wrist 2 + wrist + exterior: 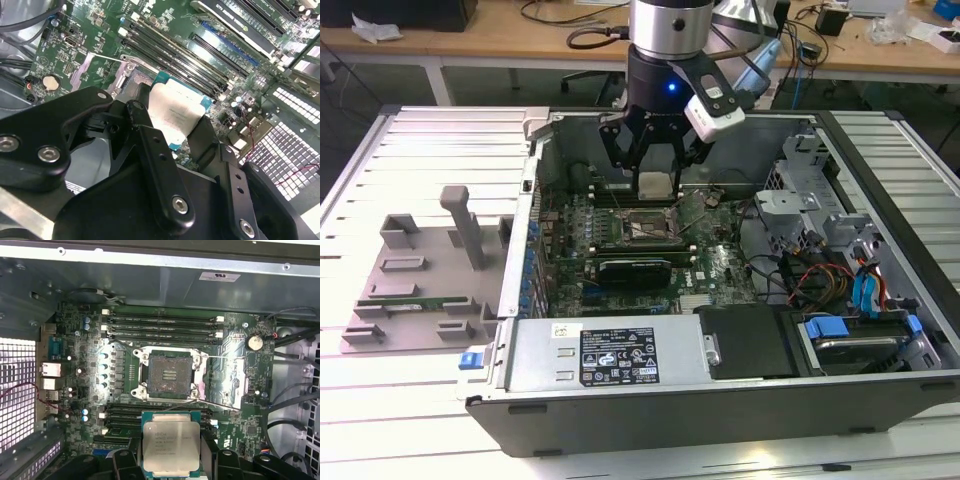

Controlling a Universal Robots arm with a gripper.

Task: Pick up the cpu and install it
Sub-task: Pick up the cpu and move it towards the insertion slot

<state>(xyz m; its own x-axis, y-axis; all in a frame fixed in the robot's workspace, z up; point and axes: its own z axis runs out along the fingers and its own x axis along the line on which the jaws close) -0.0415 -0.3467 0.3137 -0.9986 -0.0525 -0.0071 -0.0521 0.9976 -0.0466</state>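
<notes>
My black gripper (656, 178) is shut on the cpu (655, 184), a flat square chip with a silver-grey top, pinched at two opposite edges. I hold it in the air inside the open computer case, above the motherboard (720, 265). In the first wrist view the cpu (171, 442) hangs level between my fingers (211, 452), beside the bare, open socket (169, 373) and apart from it. In the second wrist view the cpu (179, 111) shows its teal edge between the finger pads (141, 112). In the exterior view the socket (645, 228) lies just below and in front of the chip.
Memory slots (162, 322) run along both sides of the socket. A black card (635, 268), a power supply (610, 352), cables (810, 275) and a drive cage (865, 330) crowd the case. At the exterior view's left, a grey fixture (415, 275) carries a green memory stick (405, 298).
</notes>
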